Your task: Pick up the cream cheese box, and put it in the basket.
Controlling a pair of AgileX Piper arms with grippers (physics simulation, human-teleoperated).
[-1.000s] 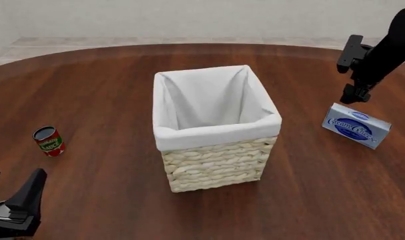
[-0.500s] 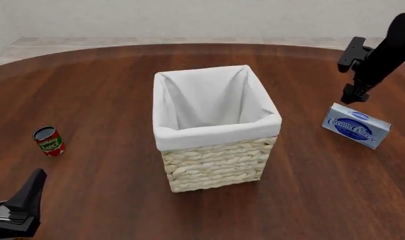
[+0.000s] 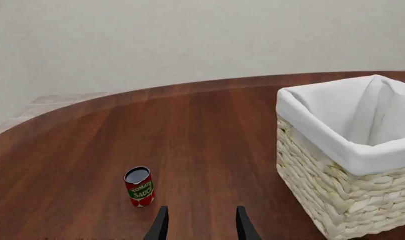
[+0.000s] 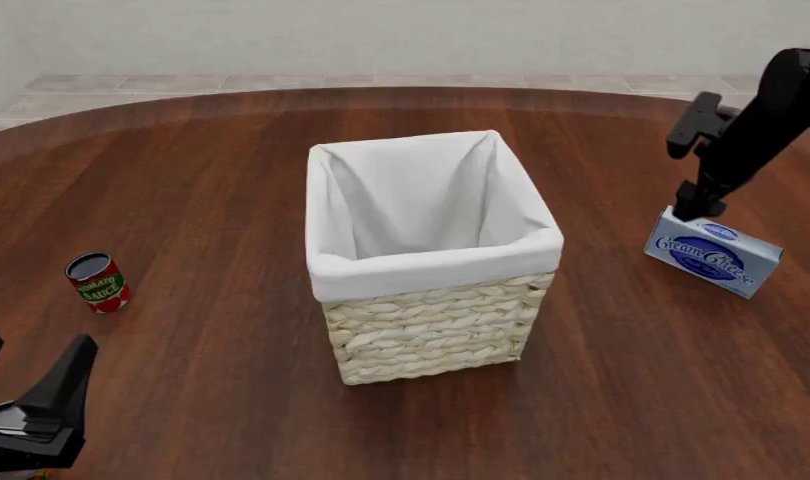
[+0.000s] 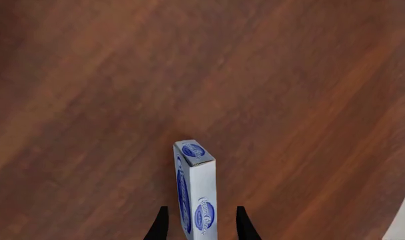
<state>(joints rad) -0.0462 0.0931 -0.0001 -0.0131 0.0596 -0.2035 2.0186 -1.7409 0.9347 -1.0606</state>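
The counter [image 4: 218,180] lies bare wood around the basket [image 4: 432,325], which stands upright mid-counter, liner folded over its rim. Well right of the basket the cream cheese box [image 4: 713,251] stands on a long edge, its long axis slanting away from the basket toward the counter's near-right edge. The right gripper [image 5: 198,225] is still above its far end, jaws apart (contact unclear). Left of the basket sits the tomato sauce can [image 4: 97,282]; the left gripper [image 3: 199,225] hangs with jaws apart, holding nothing.
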